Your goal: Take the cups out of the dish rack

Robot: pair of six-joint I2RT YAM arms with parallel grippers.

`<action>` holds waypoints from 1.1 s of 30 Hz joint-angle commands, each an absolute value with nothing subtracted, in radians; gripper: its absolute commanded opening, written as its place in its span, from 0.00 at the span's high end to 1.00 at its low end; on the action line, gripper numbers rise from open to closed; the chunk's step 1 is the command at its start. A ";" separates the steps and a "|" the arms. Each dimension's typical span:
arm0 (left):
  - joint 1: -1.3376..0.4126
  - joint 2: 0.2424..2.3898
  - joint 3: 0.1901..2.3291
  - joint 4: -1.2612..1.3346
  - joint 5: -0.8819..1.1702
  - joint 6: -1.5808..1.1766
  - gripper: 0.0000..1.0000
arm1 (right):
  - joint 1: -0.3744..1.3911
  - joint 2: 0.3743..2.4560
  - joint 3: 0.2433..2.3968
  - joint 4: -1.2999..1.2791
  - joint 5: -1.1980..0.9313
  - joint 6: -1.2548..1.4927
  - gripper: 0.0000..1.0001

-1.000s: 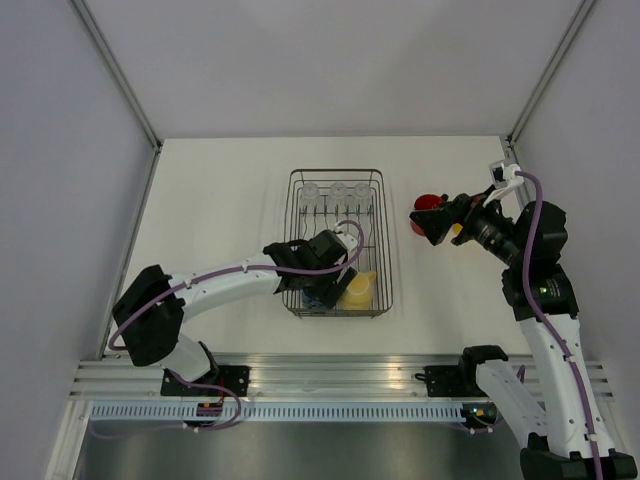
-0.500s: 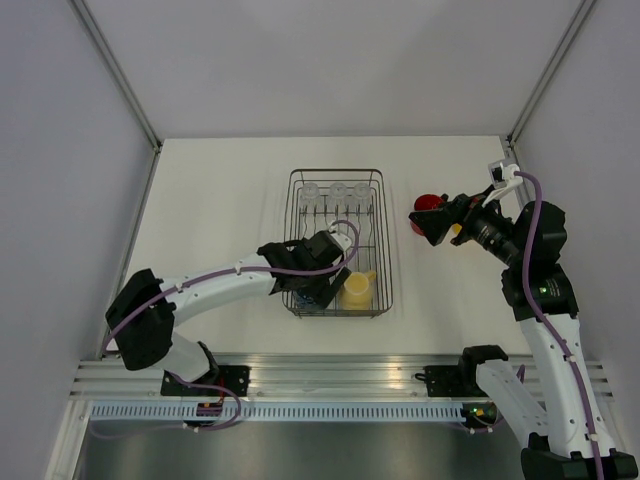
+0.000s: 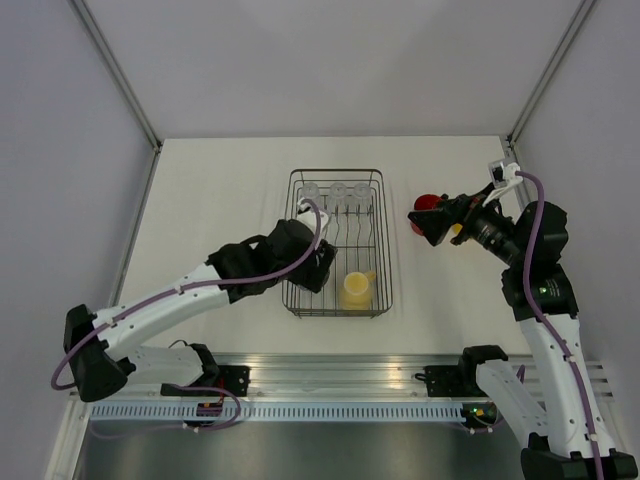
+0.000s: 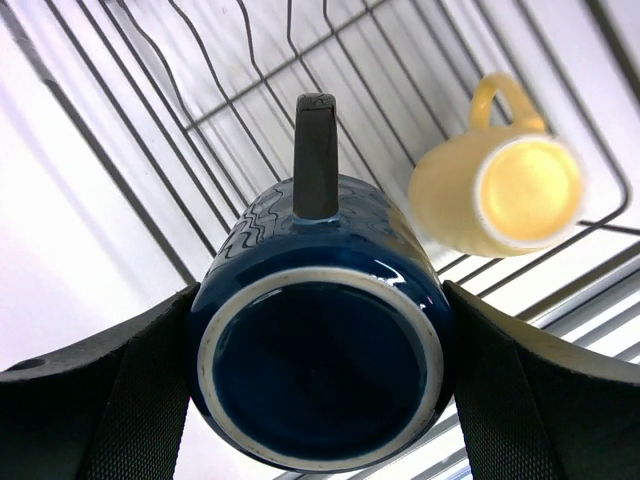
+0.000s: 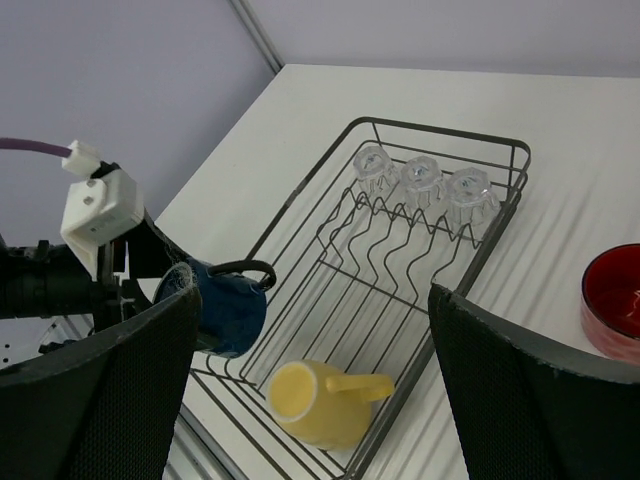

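My left gripper (image 3: 306, 266) is shut on the dark blue mug (image 4: 320, 350), pads on its sides, base toward the camera. It holds the mug above the near-left part of the dish rack (image 3: 335, 171); the right wrist view shows the mug (image 5: 225, 305) over the rack's rim (image 5: 440, 125). A pale yellow mug (image 3: 355, 290) stands upside down in the rack's near end, also in the left wrist view (image 4: 500, 195). Three clear tumblers (image 3: 338, 192) stand upside down at the far end. A red bowl (image 3: 428, 204) sits on the table right of the rack. My right gripper (image 3: 432, 226) hangs open and empty beside it.
A small patch of yellow (image 3: 457, 231) shows under my right wrist, mostly hidden. The rack's plate tines (image 5: 400, 245) run down its middle. White table (image 3: 220, 190) lies left of the rack, bounded by grey walls and a metal rail at the near edge.
My left arm has swung to the left and lifted the dark blue mug from the rack's near-left corner. The pale yellow mug now shows fully. My right arm has not moved.
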State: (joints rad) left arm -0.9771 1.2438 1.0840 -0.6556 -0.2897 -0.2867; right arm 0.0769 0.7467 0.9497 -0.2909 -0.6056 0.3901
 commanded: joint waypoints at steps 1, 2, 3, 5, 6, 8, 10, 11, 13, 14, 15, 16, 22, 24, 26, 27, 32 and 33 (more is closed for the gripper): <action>-0.979 1.143 1.143 -0.588 -0.341 -0.347 0.98 | 0.084 0.756 0.945 -0.204 -0.690 0.403 0.02; -0.979 1.123 1.144 -0.577 -0.336 -0.354 0.98 | 0.089 0.765 0.936 -0.189 -0.709 0.420 0.02; -0.979 1.085 1.143 -0.549 -0.334 -0.379 0.98 | 0.097 0.773 0.933 -0.164 -0.722 0.429 0.02; -0.979 1.039 1.129 -0.502 -0.304 -0.399 0.98 | 0.132 0.807 0.931 -0.155 -0.756 0.433 0.02; -0.979 0.988 1.109 -0.439 -0.295 -0.420 0.98 | 0.149 0.827 0.930 -0.143 -0.765 0.434 0.02; -0.977 0.947 1.075 -0.356 -0.235 -0.433 0.98 | 0.213 0.844 0.925 -0.117 -0.816 0.436 0.02; -0.979 0.902 1.051 -0.277 -0.215 -0.460 0.98 | 0.248 0.848 0.916 -0.091 -0.862 0.439 0.02; -0.979 0.893 1.048 -0.259 -0.198 -0.488 0.98 | 0.276 0.842 0.895 -0.045 -0.906 0.446 0.02; -0.979 0.868 1.039 -0.206 -0.193 -0.526 0.98 | 0.299 0.810 0.868 -0.008 -0.943 0.463 0.02; -0.979 0.859 1.032 -0.183 -0.178 -0.567 0.98 | 0.317 0.799 0.845 0.055 -0.957 0.469 0.02; -0.977 0.851 1.014 -0.152 -0.167 -0.590 0.98 | 0.328 0.778 0.835 0.073 -0.974 0.472 0.02; -0.979 0.842 1.002 -0.118 -0.150 -0.606 0.98 | 0.337 0.770 0.824 0.092 -0.982 0.479 0.02; -0.977 0.812 0.933 0.110 -0.054 -0.784 0.98 | 0.411 0.750 0.787 0.164 -1.005 0.454 0.02; -0.977 0.807 0.896 0.202 -0.029 -0.869 0.98 | 0.436 0.752 0.773 0.228 -1.002 0.474 0.04; -0.979 0.808 0.864 0.254 -0.012 -0.957 0.98 | 0.465 0.758 0.764 0.303 -0.986 0.497 0.05; -0.979 0.813 0.855 0.299 -0.011 -0.980 0.98 | 0.477 0.767 0.762 0.328 -0.982 0.506 0.06; -0.979 0.834 0.813 0.393 -0.005 -1.106 0.98 | 0.572 0.788 0.755 0.477 -0.922 0.532 0.10; -0.979 0.834 0.802 0.425 -0.005 -1.123 0.98 | 0.587 0.801 0.755 0.488 -0.916 0.526 0.11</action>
State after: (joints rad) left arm -0.9775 0.8440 0.8028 0.1703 -0.0299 -0.9699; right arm 0.5426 0.7856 0.7578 0.3149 -0.9440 0.5243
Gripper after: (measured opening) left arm 0.922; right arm 0.899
